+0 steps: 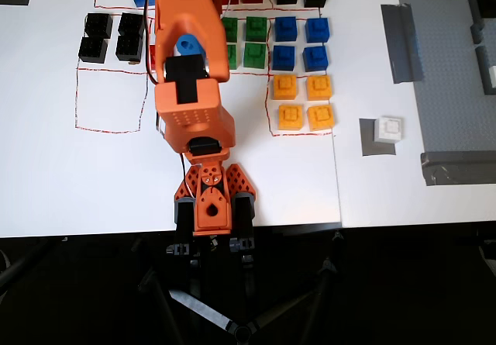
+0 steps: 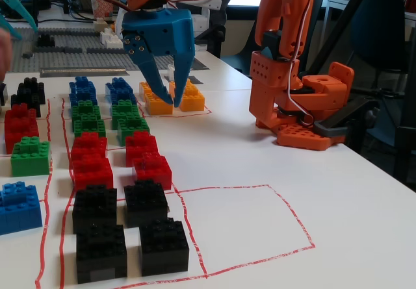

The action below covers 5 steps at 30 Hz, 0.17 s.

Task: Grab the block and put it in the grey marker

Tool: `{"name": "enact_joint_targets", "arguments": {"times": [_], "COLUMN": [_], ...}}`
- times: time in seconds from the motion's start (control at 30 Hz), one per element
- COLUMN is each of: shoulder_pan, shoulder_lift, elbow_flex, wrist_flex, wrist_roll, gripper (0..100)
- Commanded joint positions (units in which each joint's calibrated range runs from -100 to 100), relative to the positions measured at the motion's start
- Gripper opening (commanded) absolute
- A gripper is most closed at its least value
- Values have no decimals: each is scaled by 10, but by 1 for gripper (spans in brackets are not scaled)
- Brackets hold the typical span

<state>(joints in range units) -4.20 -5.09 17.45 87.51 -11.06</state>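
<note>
Your block (image 1: 388, 129) sat on the grey marker (image 1: 375, 138) in the overhead view, covering the marker's upper right part, with dark tape showing to its left and below it. Stud side was up. That spot was on the right part of the worktop (image 1: 70, 182), between the long grey tape strip (image 1: 400, 43) above and a second grey strip (image 1: 457, 167) lower right, just beside the edge of the grey studded baseplate (image 1: 453, 74).

Well apart to the left you had the brick grid: yellow bricks (image 1: 304, 101) nearest the block, blue bricks (image 1: 300, 41) above them, green bricks (image 1: 245, 41) further left, black bricks (image 1: 112, 36) at far left. Red bricks (image 2: 114, 159) showed in the fixed view in front of the green ones.

Your gripper (image 2: 170, 91) was nowhere near the block. In the fixed view it hung tips-down over the brick rows, in front of the yellow bricks, blue fingers (image 2: 158, 75) slightly parted with a narrow gap, nothing held. The orange arm (image 1: 190, 89) covered the middle of the grid from overhead; its base (image 1: 211, 201) sat at the worktop's near edge. The red-outlined square (image 2: 240, 227) beside the black bricks was bare.
</note>
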Motion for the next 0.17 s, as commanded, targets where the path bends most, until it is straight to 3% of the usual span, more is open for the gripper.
{"name": "enact_joint_targets", "arguments": {"times": [0.0,0.13], "shoulder_pan": [9,9], "shoulder_lift": [-10,-8], "elbow_flex": [-38,-43], "wrist_flex": [-4,-3], "wrist_roll": [-6,-6], "gripper": [0,0]}}
